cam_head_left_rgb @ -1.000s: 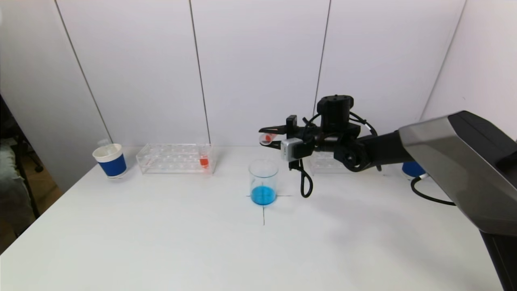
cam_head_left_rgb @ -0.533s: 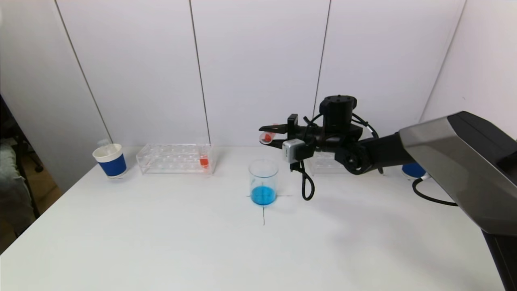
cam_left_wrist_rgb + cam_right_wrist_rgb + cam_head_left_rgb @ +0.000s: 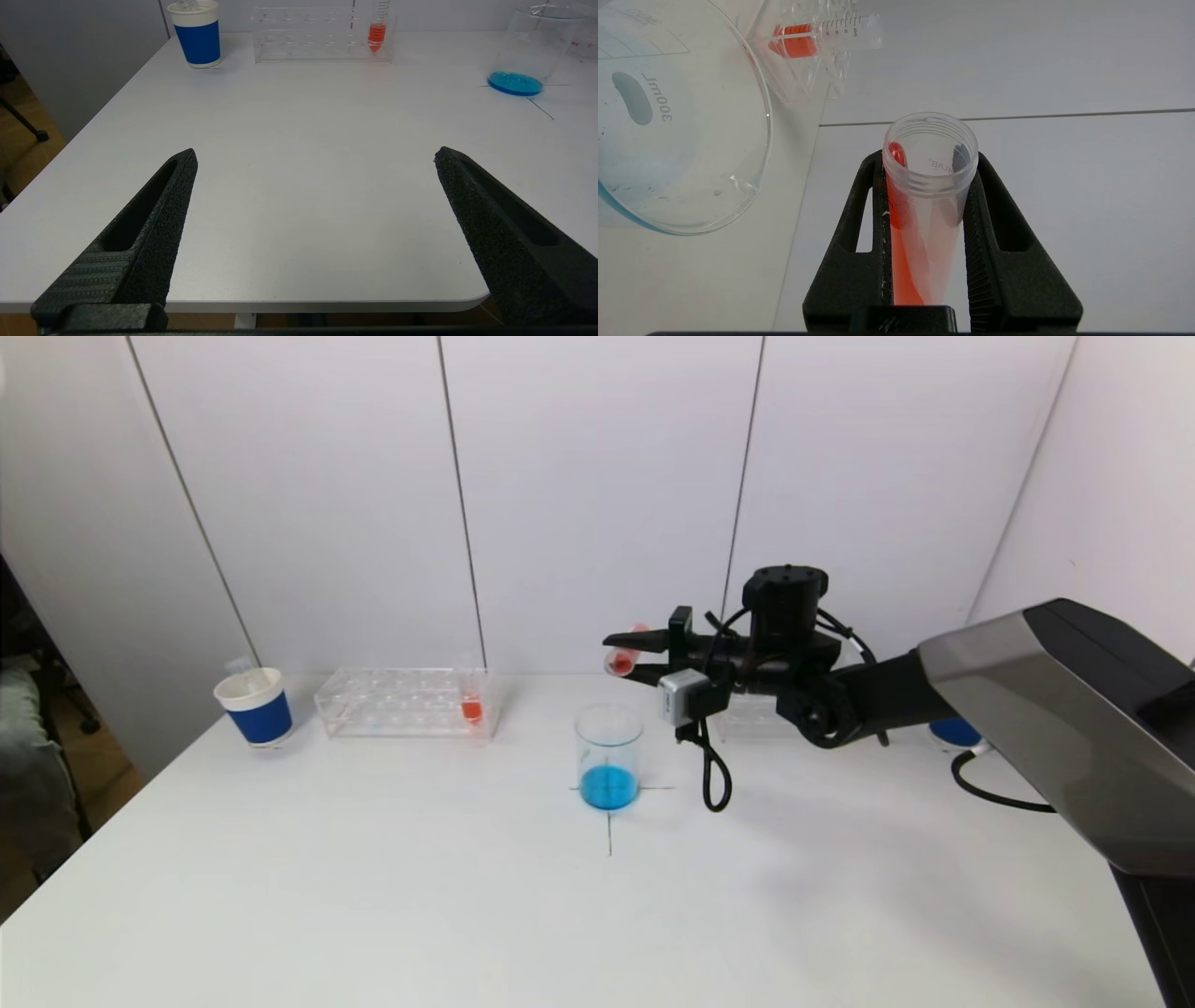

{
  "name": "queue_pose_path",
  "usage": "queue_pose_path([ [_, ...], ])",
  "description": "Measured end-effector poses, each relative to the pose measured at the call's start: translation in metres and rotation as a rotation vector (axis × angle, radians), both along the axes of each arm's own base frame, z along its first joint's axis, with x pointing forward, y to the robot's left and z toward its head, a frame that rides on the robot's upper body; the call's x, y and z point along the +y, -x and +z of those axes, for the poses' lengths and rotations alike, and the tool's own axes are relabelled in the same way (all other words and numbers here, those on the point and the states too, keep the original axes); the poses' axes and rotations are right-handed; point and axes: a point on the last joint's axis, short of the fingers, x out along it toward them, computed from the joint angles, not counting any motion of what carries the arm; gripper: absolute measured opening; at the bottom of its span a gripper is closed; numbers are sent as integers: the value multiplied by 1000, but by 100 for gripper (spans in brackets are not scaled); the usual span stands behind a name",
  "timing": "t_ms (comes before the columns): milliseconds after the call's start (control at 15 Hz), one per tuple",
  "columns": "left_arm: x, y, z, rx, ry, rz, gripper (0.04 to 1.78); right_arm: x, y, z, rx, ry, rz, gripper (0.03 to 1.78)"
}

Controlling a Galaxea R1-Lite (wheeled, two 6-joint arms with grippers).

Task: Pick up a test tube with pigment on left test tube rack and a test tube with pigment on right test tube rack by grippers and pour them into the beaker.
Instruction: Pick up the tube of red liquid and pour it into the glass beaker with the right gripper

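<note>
On the white counter (image 3: 373, 859), the clear acrylic left rack (image 3: 403, 702) held 1 upright tube of orange-red pigment (image 3: 471, 707), untouched. The left hand (image 3: 315, 196) waited released, low over the near edge. The clear glass beaker with blue liquid (image 3: 609, 756) stood at centre. Above and just right of its rim, the right hand (image 3: 627, 655) clenched the tilted clear plastic tube of orange pigment (image 3: 622, 653); pigment near its mouth could miss the beaker if tipped further there.
</note>
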Motion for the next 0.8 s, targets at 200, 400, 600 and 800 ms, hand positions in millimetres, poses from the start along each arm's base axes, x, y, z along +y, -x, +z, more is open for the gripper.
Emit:
queue_pose_path([
  [200, 0, 0, 0, 0, 0, 0, 177, 0, -1, -1, -33, 5, 0, 49],
  [400, 0, 0, 0, 0, 0, 0, 177, 1, -2, -3, -63, 13, -3, 49],
  [600, 0, 0, 0, 0, 0, 1, 177, 2, -4, -2, -125, 1, -8, 49],
  [800, 0, 0, 0, 0, 0, 0, 177, 2, -5, -5, -142, 3, -14, 49],
])
